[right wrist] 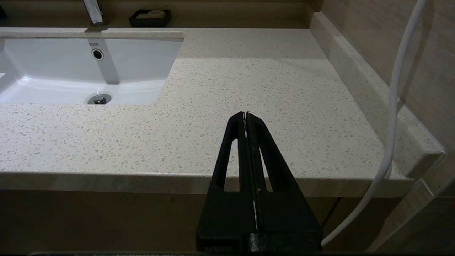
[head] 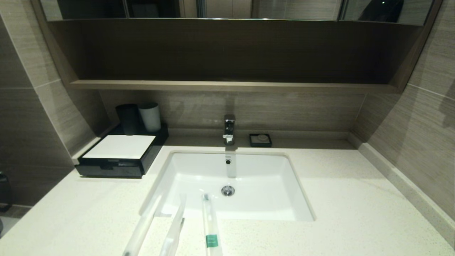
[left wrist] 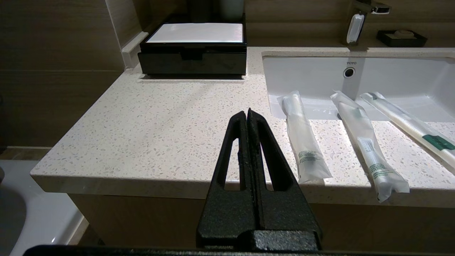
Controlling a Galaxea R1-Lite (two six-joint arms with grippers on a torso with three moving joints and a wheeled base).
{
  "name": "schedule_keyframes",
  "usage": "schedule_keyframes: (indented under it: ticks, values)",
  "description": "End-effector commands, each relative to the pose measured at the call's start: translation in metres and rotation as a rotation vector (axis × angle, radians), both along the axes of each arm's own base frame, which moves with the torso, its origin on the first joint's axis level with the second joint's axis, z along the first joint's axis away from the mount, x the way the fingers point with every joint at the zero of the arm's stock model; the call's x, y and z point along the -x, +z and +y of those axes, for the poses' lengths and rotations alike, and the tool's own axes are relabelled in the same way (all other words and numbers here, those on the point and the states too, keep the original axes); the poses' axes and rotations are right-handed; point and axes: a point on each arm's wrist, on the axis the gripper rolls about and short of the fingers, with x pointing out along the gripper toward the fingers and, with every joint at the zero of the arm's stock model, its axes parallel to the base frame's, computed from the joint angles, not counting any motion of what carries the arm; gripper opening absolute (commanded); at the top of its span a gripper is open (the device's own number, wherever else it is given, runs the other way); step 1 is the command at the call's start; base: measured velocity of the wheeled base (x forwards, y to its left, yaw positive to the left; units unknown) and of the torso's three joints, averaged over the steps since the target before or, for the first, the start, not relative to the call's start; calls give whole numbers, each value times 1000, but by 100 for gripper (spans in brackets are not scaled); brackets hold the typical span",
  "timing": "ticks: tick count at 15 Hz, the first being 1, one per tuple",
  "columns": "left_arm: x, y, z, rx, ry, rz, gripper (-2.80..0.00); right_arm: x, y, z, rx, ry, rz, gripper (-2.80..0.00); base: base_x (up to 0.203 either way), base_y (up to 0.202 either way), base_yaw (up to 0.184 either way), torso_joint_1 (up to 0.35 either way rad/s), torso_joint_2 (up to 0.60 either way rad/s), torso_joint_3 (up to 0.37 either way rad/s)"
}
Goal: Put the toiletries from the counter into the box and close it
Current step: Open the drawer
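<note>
Three wrapped toiletries lie side by side at the counter's (head: 337,199) front edge, their far ends over the sink rim: a left one (head: 142,227) (left wrist: 304,142), a middle one (head: 174,231) (left wrist: 366,142) and a right one with a green label band (head: 211,227) (left wrist: 408,124). The black box with white top (head: 121,154) (left wrist: 193,48) stands at the back left, its drawer pushed in. My left gripper (left wrist: 247,113) is shut and empty, above the counter's front edge, left of the toiletries. My right gripper (right wrist: 245,114) is shut and empty, off the counter's front right.
A white sink (head: 263,185) with a chrome tap (head: 229,128) fills the middle. A black cup (head: 128,119) and a white cup (head: 150,116) stand behind the box. A black soap dish (head: 260,139) sits at the back. A white cable (right wrist: 394,106) hangs beside the right wall.
</note>
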Motion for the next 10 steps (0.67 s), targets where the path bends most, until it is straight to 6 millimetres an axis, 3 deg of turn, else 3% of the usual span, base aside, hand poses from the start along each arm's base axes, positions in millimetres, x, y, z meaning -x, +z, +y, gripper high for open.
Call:
schedule_keyframes:
  ticks: [1, 10]
  values:
    - [-2, -6, 0, 0, 1, 20, -280, 0, 0, 0, 0, 0, 1, -280, 0, 0, 0, 0, 0, 0]
    - [-2, -6, 0, -1, 0, 22, -280, 0, 0, 0, 2, 0, 1, -280, 0, 0, 0, 0, 0, 0]
